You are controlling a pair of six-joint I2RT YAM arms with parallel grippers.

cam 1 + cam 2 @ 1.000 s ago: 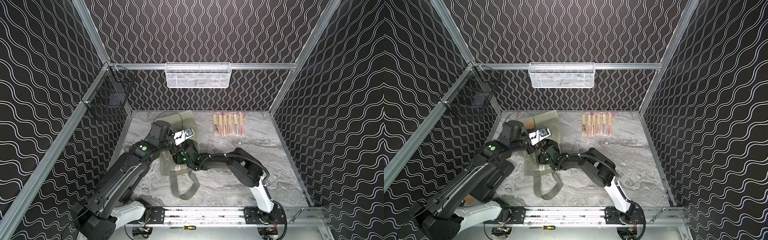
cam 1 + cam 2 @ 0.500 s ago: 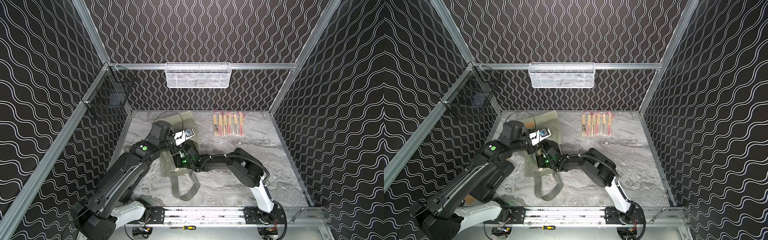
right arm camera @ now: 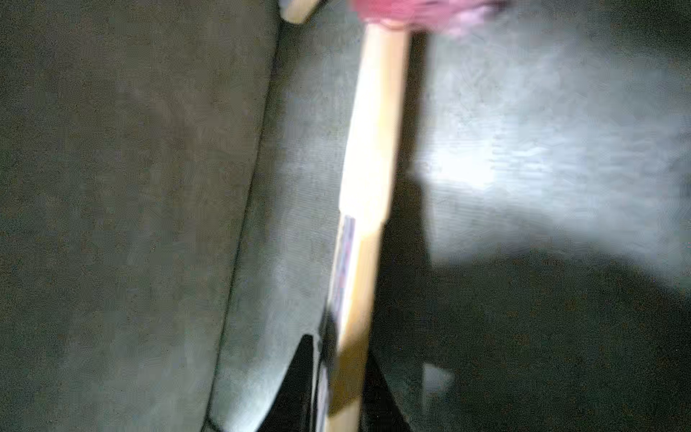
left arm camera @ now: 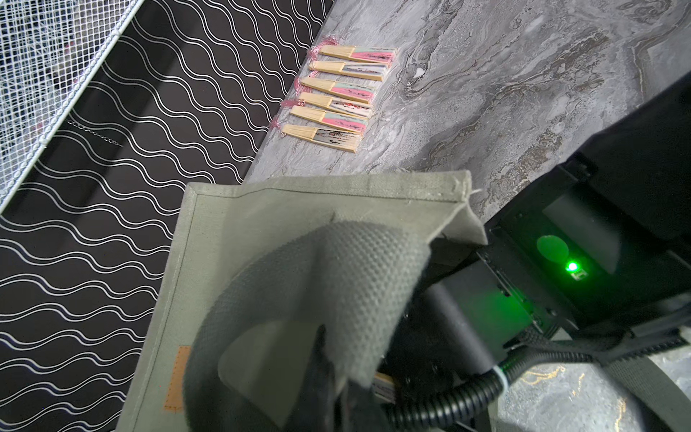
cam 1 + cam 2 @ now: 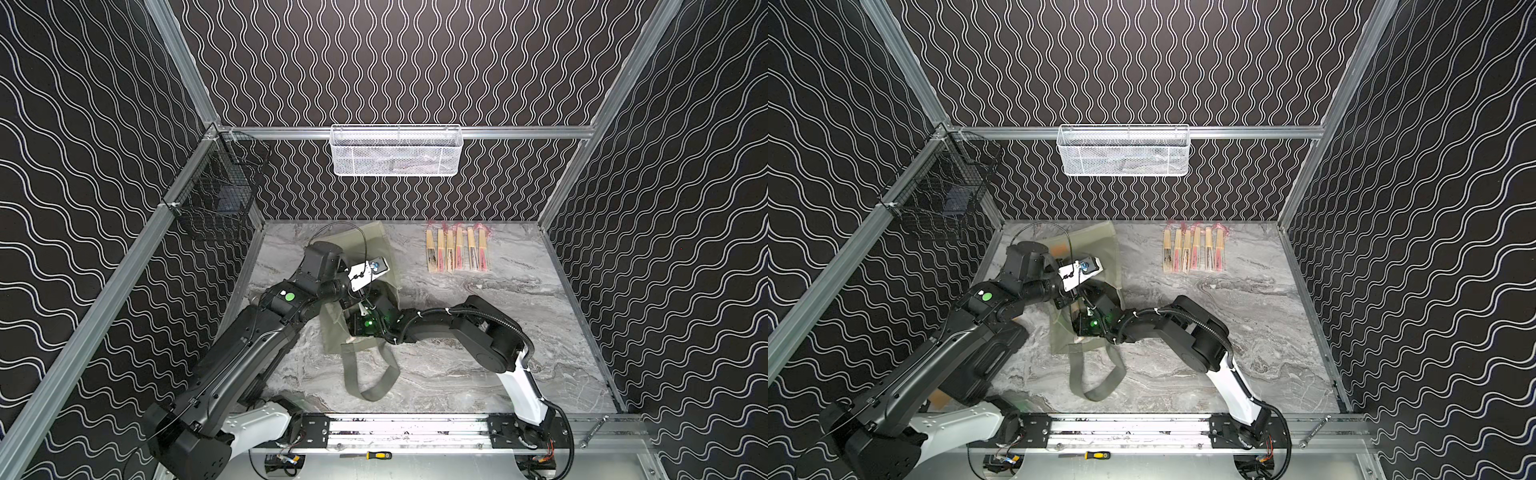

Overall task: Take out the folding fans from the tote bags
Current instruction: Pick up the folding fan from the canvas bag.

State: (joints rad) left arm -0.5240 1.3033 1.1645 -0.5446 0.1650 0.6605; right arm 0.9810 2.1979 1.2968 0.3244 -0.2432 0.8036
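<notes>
Right pincer point(image 3: 338, 359) around fan point(image 3: 370, 149) inside tote point(image 3: 149, 187)

Six closed folding fans point(image 5: 457, 250) point(image 5: 1194, 251) point(image 4: 336, 98), light wood with pink, grey and dark patterned paper, lie side by side at the far right of the surface, pink tassels toward the far wall. The grey-green tote bag point(image 5: 379, 237) point(image 5: 1102, 245) point(image 4: 261, 209) lies left of centre, straps point(image 5: 370, 376) trailing near. Inside it are at least two fans, one pale wood with a pink tassel.

No legible text anywhere, orange patch point(image 4: 178, 377) on tote bag point(image 4: 299, 202) unlettered (plain, blurred)
</notes>
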